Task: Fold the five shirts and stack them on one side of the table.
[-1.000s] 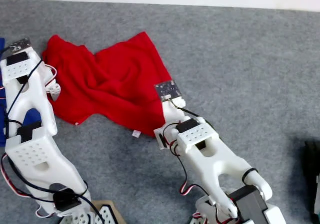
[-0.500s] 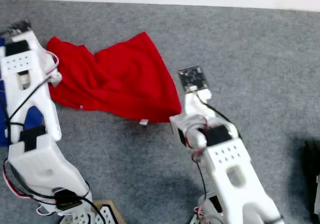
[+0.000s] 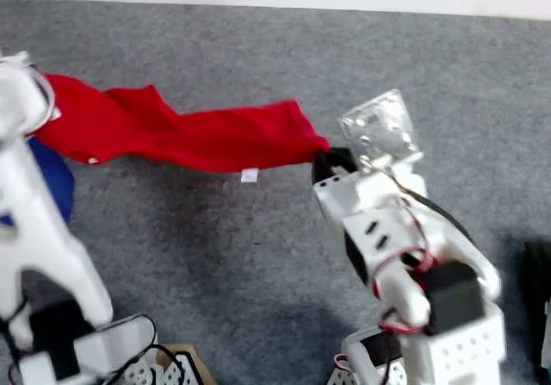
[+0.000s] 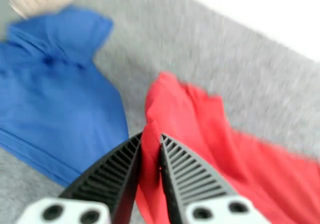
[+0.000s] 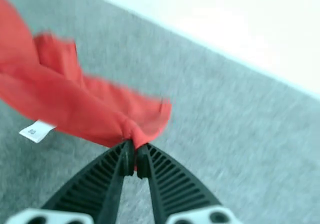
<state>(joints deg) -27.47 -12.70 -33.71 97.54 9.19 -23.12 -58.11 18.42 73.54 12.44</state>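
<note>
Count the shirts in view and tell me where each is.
2. The red shirt is stretched between the left gripper and the right gripper. The blue shirt lies on the table by the left gripper. Others may be hidden out of frame.

The right gripper (image 5: 135, 153) has its black ribbed fingers (image 5: 112, 179) closed on a bunched corner of the red shirt (image 5: 75, 108). The cloth stretches away from it above the grey table cover (image 5: 235, 134). A small white label (image 5: 37, 131) hangs at the shirt's lower edge.
</note>
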